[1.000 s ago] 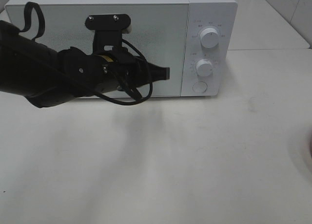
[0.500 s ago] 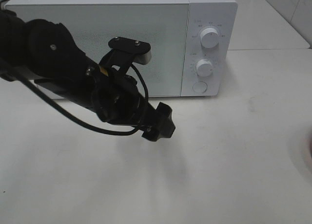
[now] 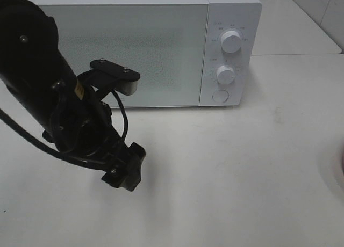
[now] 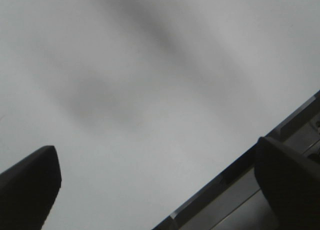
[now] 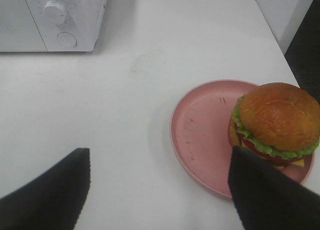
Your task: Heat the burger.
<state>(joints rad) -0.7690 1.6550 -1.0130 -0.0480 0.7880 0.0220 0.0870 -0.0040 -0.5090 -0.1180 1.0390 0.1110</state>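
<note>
Burger with a glossy golden-brown bun and green lettuce (image 5: 274, 124) sits on my round pink plate (image 5: 200, 135), on the white table (image 5: 150, 55). My right gripper (image 5: 157, 190) hangs spread wide above it; my left gripper (image 3: 124, 171), jaws wide, holds nothing before the closed white microwave (image 3: 161, 43).

Surfaces: mostly smooth white and matt black, one glossy bun.

Microwave (image 3: 161, 43): smooth white casing that looks like plastic, door panel finely speckled, satin knobs (image 3: 231, 41). Bench (image 3: 242, 172): smooth white top, faint sheen, light scuffs. Left gripper (image 3: 124, 172): matt black, plastic-looking, with rubbery black cable. Burger (image 5: 275, 122): glossy golden-brown bun, crinkled lettuce. Plate (image 5: 200, 135): matt pink, plastic-looking, finely scratched.
</note>
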